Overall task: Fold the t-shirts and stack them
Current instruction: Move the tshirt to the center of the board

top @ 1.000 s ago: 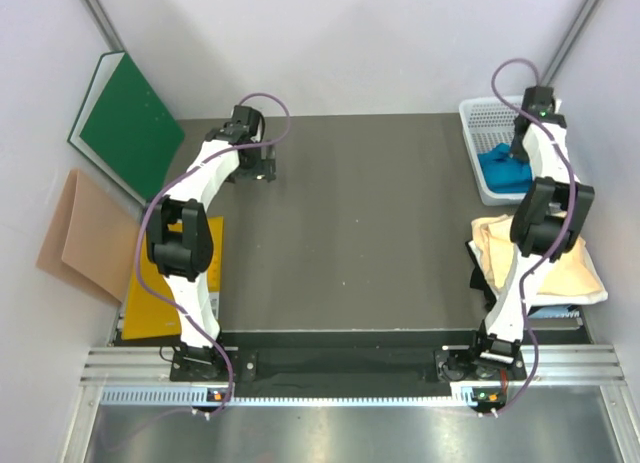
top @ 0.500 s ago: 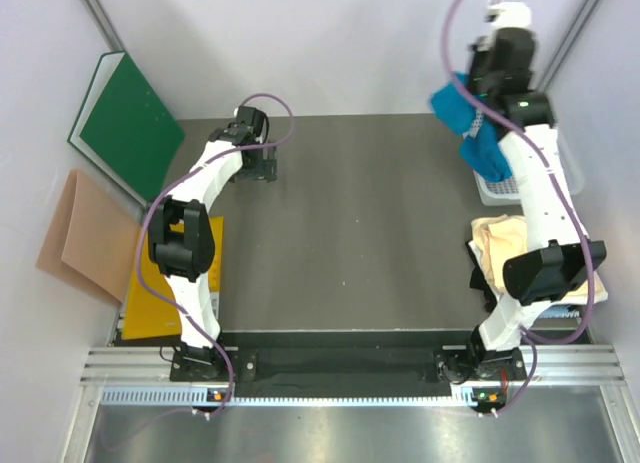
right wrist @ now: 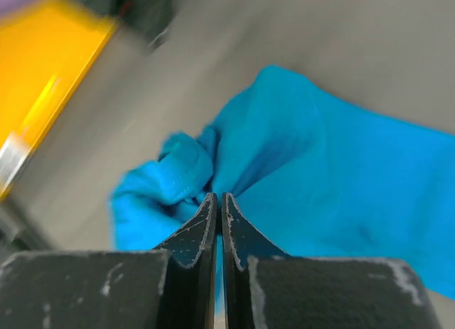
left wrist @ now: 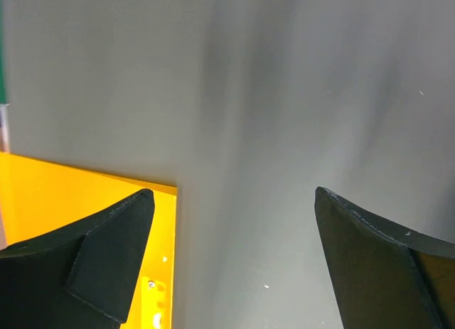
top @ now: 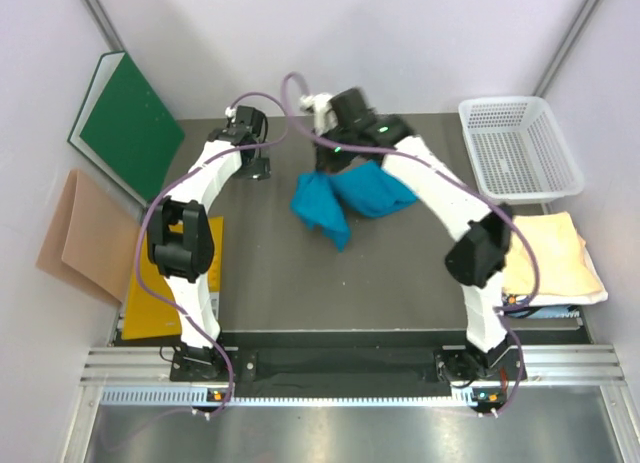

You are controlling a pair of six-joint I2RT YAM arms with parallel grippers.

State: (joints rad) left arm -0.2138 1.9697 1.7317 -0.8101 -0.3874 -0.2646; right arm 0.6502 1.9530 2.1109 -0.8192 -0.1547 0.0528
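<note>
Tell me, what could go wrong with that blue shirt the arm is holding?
The right gripper pinches only a thin fold of the teal t-shirt, so the cloth might slip free. The shirt hangs bunched, so it may land crumpled and be hard to fold. The open left gripper sits close by; the arms could bump or snag the cloth.

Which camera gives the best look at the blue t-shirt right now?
The top external view: it shows the whole bunched blue t-shirt held by the right gripper. The right wrist view shows only a blurred close-up; the left wrist view shows none.
</note>
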